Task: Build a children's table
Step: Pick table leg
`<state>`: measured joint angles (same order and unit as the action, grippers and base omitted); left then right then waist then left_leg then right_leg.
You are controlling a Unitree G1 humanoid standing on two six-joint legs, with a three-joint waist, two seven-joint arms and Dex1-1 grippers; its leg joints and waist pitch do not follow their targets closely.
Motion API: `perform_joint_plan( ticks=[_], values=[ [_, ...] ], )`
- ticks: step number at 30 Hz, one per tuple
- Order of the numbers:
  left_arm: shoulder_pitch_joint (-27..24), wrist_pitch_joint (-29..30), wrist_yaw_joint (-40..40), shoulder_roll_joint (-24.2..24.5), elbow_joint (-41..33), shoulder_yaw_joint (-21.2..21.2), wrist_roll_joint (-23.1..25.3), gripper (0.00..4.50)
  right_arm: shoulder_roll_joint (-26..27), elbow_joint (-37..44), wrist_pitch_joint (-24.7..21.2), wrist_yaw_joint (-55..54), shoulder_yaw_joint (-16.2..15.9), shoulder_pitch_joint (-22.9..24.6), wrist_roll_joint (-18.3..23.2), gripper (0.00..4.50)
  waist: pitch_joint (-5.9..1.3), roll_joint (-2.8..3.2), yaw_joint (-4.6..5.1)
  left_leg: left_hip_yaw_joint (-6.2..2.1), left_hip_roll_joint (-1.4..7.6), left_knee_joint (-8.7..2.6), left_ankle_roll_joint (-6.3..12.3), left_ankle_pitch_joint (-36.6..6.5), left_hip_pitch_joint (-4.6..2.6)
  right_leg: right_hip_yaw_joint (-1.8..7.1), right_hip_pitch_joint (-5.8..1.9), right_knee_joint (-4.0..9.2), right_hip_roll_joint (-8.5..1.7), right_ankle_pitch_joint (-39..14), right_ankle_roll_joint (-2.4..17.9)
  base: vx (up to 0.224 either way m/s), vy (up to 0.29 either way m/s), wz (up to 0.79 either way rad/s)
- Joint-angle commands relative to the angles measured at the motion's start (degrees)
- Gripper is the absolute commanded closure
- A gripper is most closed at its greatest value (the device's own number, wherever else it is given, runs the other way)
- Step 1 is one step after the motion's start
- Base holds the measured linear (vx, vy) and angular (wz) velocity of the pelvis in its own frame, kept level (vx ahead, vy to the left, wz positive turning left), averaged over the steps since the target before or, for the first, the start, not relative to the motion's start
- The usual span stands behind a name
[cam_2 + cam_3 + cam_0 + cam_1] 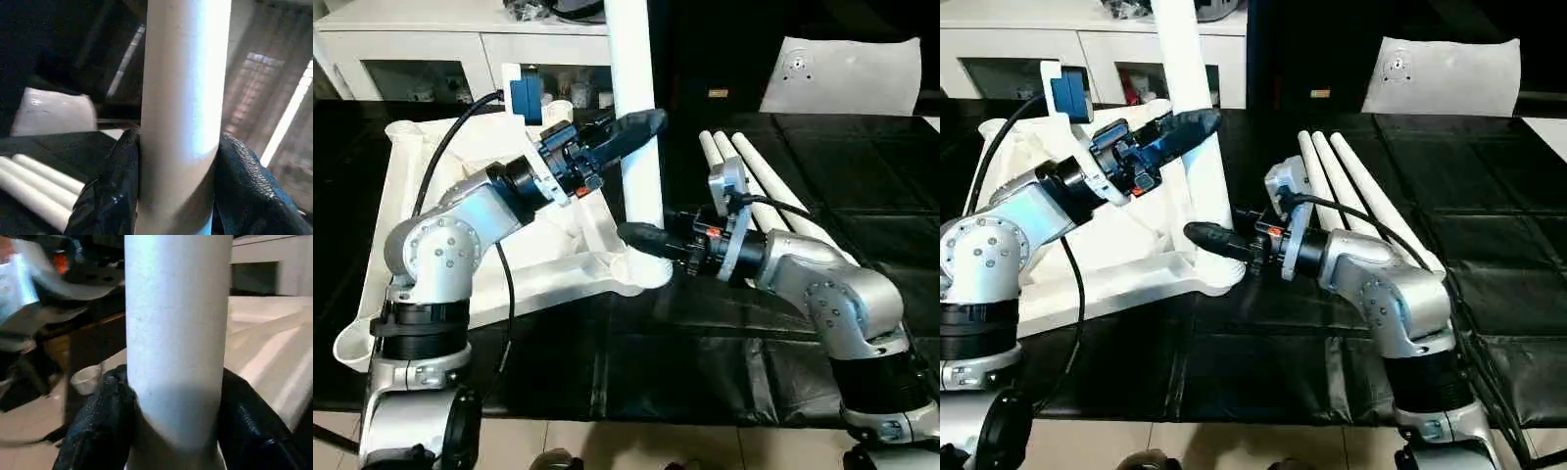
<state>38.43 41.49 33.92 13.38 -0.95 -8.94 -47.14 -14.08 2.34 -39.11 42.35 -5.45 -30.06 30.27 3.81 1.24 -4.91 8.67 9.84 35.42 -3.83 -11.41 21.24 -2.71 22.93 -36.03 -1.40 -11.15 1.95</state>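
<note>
The children's table top (548, 266) lies underside up on the black table. One white leg (636, 117) is held upright above its near right corner socket (643, 275). My left gripper (646, 125) is shut on this leg partway up; in the left wrist view its black fingers (107, 196) press both sides of the tube (181, 98). My right gripper (631, 233) is shut on the same leg low down, and its fingers (98, 426) flank the tube (176, 333). Three more legs (754, 181) lie side by side to the right.
A white glass-door cabinet (431, 59) stands behind the table. A flat white sheet with a round fitting (847, 73) leans at the back right. Black tabletop (705, 352) stretches in front and to the right of the loose legs.
</note>
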Motion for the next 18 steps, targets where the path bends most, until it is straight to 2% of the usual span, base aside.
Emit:
perform_joint_plan(
  ticks=[1,2,3,6,9,10,11,15,16,17,18],
  values=[
    [0.81,-2.3,-4.08,-0.2,0.6,-0.46,3.66,2.69,0.54,-1.23,1.96,-3.66,1.83,-1.85,-1.82,1.8,-4.25,-0.3,-0.04,-0.49,2.32,-3.62,-0.14,-4.66,-0.14,3.09,-3.46,5.06,-5.55,-15.18,6.35,0.0,0.0,0.0],
    [0.99,-3.0,-4.98,-0.12,0.65,-0.21,4.83,2.69,0.81,-1.41,2.35,-4.4,1.67,-2.05,-2.4,1.68,-4.25,-0.3,-0.04,-0.49,2.32,-3.62,-0.14,-4.66,-0.14,3.09,-3.46,5.06,-5.55,-15.18,6.35,0.0,0.0,0.0],
    [1.43,-4.26,-7.25,-0.1,0.66,0.36,7.34,2.69,1.35,-1.78,3.19,-6.25,1.05,-2.51,-4.05,1.56,-4.22,-0.67,0.06,-0.55,2.46,-3.78,-0.23,-4.48,-0.06,3.07,-3.42,4.98,-5.46,-14.32,5.95,0.0,0.0,0.0],
    [1.74,-5.05,-10.26,0.8,-0.75,2.81,11.92,2.69,3.4,-2.3,3.98,-10.61,0.3,-3.48,-6.62,1.42,-4.24,-0.45,0.02,-0.62,2.51,-3.83,-0.54,-3.99,-0.16,3.13,-3.3,4.72,-5.58,-13.43,5.76,0.0,0.0,0.0],
    [1.51,-4.95,-12.91,0.11,-2.33,3.64,13.5,2.69,5.83,-3.54,4.26,-14.79,0.23,-4.26,-8.25,1.12,-4.38,-0.27,0.14,-0.58,2.54,-3.77,-0.81,-3.48,-0.12,3.24,-3.28,4.38,-5.67,-10.8,7.02,0.0,0.0,0.0],
    [1.35,-4.85,-16.25,-0.98,-3.23,4.19,15.2,2.69,8.06,-4.86,4.45,-17.92,-0.46,-4.78,-9.59,1.03,-4.38,-0.43,0.14,-0.58,2.58,-3.76,-0.88,-3.26,-0.02,3.23,-3.38,4.24,-5.75,-9.97,7.38,0.0,0.0,0.0],
    [1.3,-5.36,-17.79,-1.23,-3.63,4.98,16.92,2.69,8.97,-5.26,4.57,-19.06,-0.79,-4.88,-10.01,1.03,-4.35,-0.48,0.11,-0.55,2.5,-3.74,-0.95,-3.23,-0.02,3.2,-3.37,4.31,-5.73,-9.92,7.45,0.0,0.0,0.0],
    [1.32,-5.9,-20.31,-2.31,-3.98,5.18,18.41,2.69,10.06,-5.46,4.45,-20.13,-1.24,-4.86,-10.4,1.03,-4.31,-0.34,0.05,-0.53,2.5,-3.8,-1.02,-3.82,-0.05,3.28,-3.29,4.38,-5.68,-10.08,6.75,0.0,0.0,0.0],
    [1.41,-5.91,-21.91,-3.11,-4.53,5.79,19.51,2.69,10.98,-5.83,4.41,-21.16,-1.4,-4.91,-10.79,1.03,-4.31,-0.74,0.0,-0.52,2.58,-3.85,-1.0,-3.71,-0.05,3.3,-3.35,4.28,-5.78,-9.86,6.79,0.0,0.0,0.0],
    [1.41,-5.83,-23.09,-3.83,-4.9,6.17,20.21,2.69,11.87,-6.21,4.38,-21.97,-1.47,-4.93,-11.09,1.03,-4.29,-0.53,-0.03,-0.56,2.64,-3.88,-1.0,-3.83,-0.06,3.3,-3.27,4.29,-5.84,-9.92,6.82,0.0,0.0,0.0],
    [1.38,-5.83,-23.3,-3.95,-4.99,6.28,20.37,2.69,12.06,-6.32,4.4,-22.14,-1.5,-4.94,-11.17,1.03,-4.24,-0.68,0.12,-0.53,2.68,-3.89,-1.0,-3.87,0.01,3.3,-3.28,4.36,-5.81,-9.9,6.8,0.0,0.0,0.0]
  ],
)
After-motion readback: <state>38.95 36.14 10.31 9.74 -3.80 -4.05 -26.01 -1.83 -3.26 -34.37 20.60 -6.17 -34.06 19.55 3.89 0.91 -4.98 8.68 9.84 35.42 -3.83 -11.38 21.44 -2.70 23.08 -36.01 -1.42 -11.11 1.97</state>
